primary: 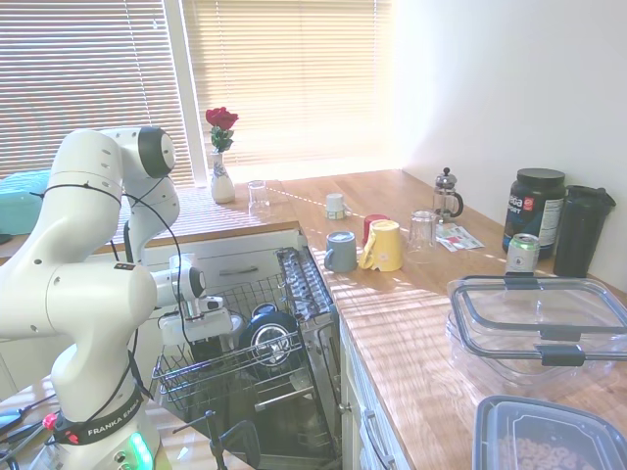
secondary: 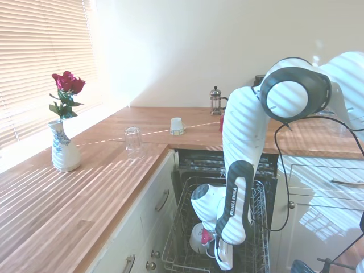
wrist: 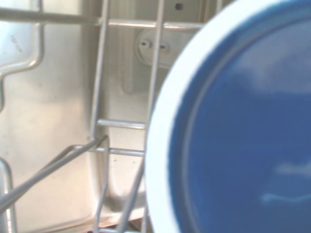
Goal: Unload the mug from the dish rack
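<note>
The glossy white, rounded-link Franka arm point(primary: 78, 294) has dark grey circular joint caps, thin black cables routed along its links, white "FRANKA EMIKA" lettering on a dark band near the base, and a green indicator light with a small red fitting there.

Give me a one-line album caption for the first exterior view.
White robot arm reaches its tool into the pulled-out dish rack beside a dark mug, sunlit wooden counter alongside.
</note>
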Available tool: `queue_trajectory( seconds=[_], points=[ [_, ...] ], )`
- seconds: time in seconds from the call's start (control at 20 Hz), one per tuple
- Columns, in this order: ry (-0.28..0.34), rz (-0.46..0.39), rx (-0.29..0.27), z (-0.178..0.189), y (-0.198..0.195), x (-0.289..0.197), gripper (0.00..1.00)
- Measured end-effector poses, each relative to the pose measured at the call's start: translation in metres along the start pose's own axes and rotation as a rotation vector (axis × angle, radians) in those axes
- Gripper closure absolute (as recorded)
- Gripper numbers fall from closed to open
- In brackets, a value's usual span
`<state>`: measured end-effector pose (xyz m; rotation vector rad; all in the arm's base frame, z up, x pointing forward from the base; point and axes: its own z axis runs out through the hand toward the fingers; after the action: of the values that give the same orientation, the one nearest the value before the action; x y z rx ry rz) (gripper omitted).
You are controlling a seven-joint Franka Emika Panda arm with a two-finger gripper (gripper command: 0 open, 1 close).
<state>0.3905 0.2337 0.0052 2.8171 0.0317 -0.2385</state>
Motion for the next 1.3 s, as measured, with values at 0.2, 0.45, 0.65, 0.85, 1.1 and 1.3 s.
queue_trajectory(
  seconds=[0.2, 0.45, 0.65, 0.85, 1.1, 1.3],
  points=[
    [0.003, 0.002, 0.001, -0.003, 0.0, 0.001, 1.0],
    [0.023, 0.0, 0.012, -0.033, -0.002, -0.002, 1.0],
    [0.074, 0.01, 0.045, -0.095, 0.001, -0.011, 1.0],
    [0.121, 0.025, 0.052, -0.142, 0.009, -0.019, 1.0],
    [0.157, 0.084, 0.092, -0.185, 0.032, -0.013, 1.0],
    [0.205, 0.164, 0.15, -0.247, 0.078, -0.002, 1.0]
  ],
)
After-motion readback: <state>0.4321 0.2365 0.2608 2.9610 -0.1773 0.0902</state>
